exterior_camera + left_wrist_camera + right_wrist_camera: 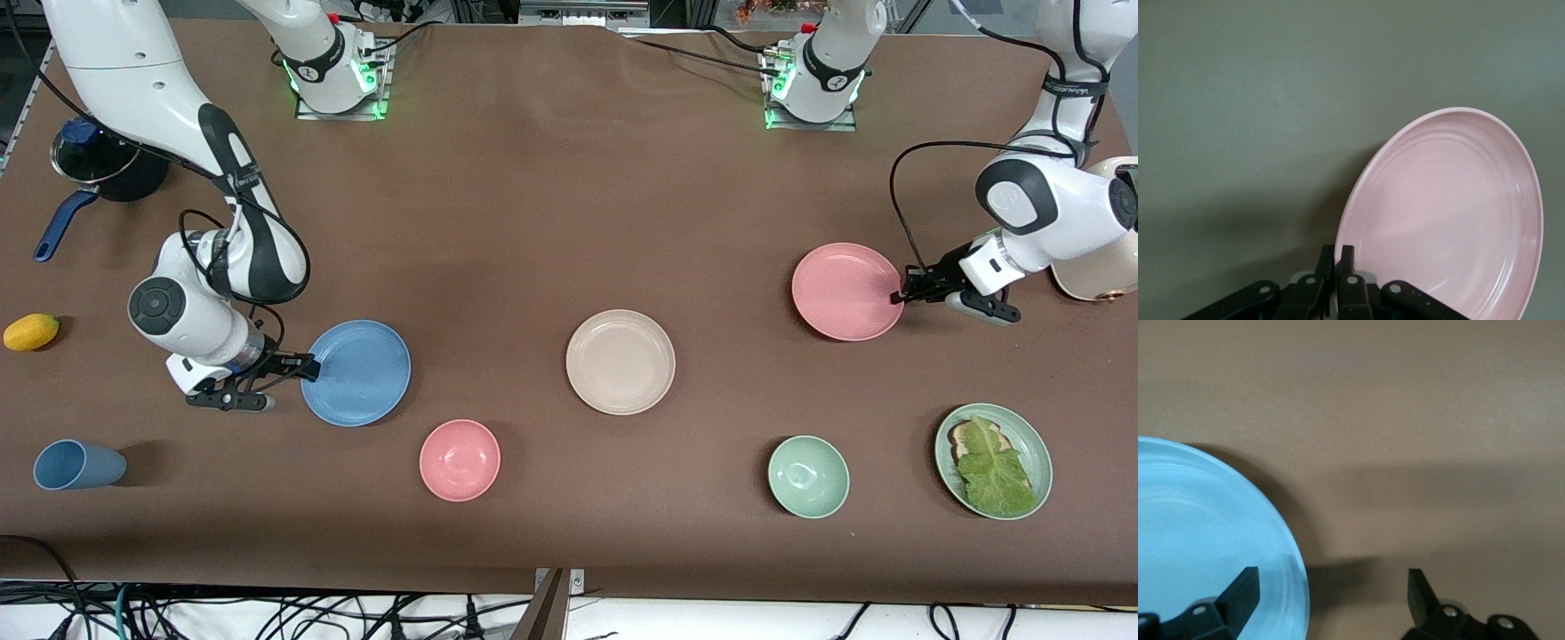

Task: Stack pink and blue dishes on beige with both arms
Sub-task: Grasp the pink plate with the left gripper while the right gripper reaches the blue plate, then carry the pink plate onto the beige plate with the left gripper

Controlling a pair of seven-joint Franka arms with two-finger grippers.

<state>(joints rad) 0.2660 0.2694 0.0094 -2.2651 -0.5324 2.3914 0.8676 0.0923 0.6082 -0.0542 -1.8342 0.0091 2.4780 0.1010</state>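
Note:
The pink plate [845, 292] lies toward the left arm's end of the table. My left gripper [900, 296] is shut on its rim. In the left wrist view the pink plate [1451, 213] is pinched at its edge by my left gripper [1338, 253], and a shadow lies under it. The blue plate [357, 373] lies toward the right arm's end. My right gripper [298, 366] stands open at its edge. In the right wrist view my right gripper [1331, 577] straddles the rim of the blue plate [1198, 533], one finger over the plate and one off it. The beige plate [621, 362] sits bare between the two.
Nearer the front camera lie a blue cup [78, 464] on its side, a small pink bowl [460, 460], a green bowl [808, 476] and a green plate [1022, 425] with toast and lettuce. A yellow fruit [31, 332], a dark pot [98, 164] and a cream toaster [1098, 271] stand at the table's ends.

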